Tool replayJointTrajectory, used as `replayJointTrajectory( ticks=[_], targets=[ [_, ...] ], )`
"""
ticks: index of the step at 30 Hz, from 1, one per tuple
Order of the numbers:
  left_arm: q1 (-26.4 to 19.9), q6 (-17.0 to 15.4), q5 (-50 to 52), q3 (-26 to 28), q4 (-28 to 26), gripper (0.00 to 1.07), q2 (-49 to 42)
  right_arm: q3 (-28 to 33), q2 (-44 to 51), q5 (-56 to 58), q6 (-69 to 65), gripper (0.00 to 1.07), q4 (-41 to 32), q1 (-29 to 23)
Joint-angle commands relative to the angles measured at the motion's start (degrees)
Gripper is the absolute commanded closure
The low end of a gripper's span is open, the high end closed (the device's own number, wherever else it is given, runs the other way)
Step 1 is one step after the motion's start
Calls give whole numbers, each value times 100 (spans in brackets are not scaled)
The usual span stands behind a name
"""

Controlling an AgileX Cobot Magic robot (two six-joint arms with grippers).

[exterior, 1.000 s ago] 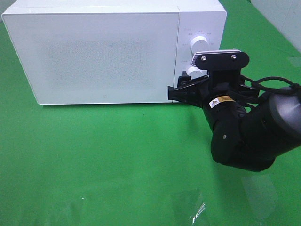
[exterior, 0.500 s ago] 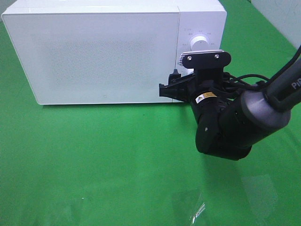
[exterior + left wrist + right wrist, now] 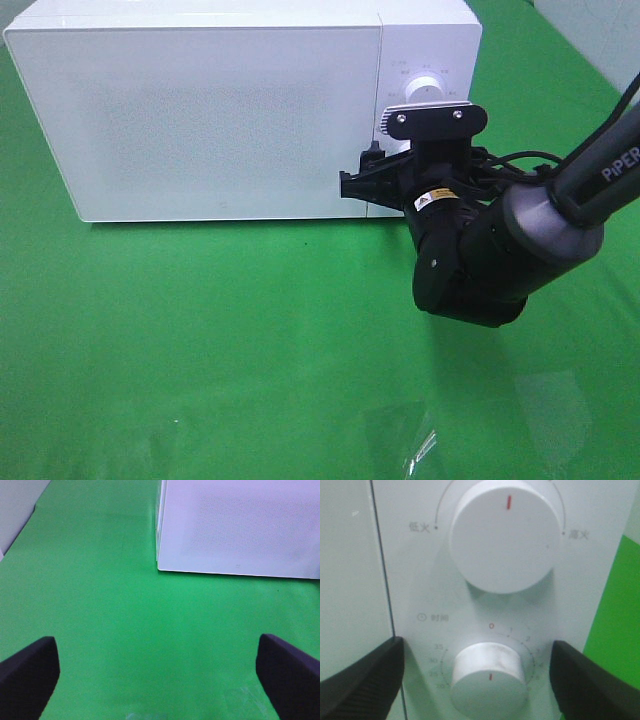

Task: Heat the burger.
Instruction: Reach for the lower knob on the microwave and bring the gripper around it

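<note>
We log the microwave door point(image 3: 200, 110) shut, burger unseen (likely inside), right gripper point(image 3: 477, 677) jaws apart flanking the timer knob point(image 3: 487, 667), left gripper point(image 3: 157, 672) spread wide, so dialling remains.

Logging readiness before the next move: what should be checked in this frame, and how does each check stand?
1. Door of white box-shaped microwave shut: ok.
2. The burger inside: cannot tell, the door hides it.
3. Jaws of right gripper open, either side of round white lower timer knob: ok.
4. Jaws touching that knob: cannot tell.
5. Is left gripper clear: ok, open over green tabletop, away from microwave.
</note>
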State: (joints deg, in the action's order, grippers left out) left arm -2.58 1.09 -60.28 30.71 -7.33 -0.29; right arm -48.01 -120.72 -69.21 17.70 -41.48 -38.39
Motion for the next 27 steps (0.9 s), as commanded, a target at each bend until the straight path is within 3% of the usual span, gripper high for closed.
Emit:
replayJointTrajectory(
  ticks=[1,21,25,27],
  targets=[
    [-23,17,80,-17,-17,7,-86,-46,-17,-74,40,31,92,40],
    [-23,17,80,-17,-17,7,-86,-46,-63,-206,40,36,97,34],
    [-23,17,80,-17,-17,7,-86,-46,-63,-189,40,47,97,34],
    [-23,17,80,-17,-17,7,-86,-46,-63,-189,40,61,97,34]
  ],
)
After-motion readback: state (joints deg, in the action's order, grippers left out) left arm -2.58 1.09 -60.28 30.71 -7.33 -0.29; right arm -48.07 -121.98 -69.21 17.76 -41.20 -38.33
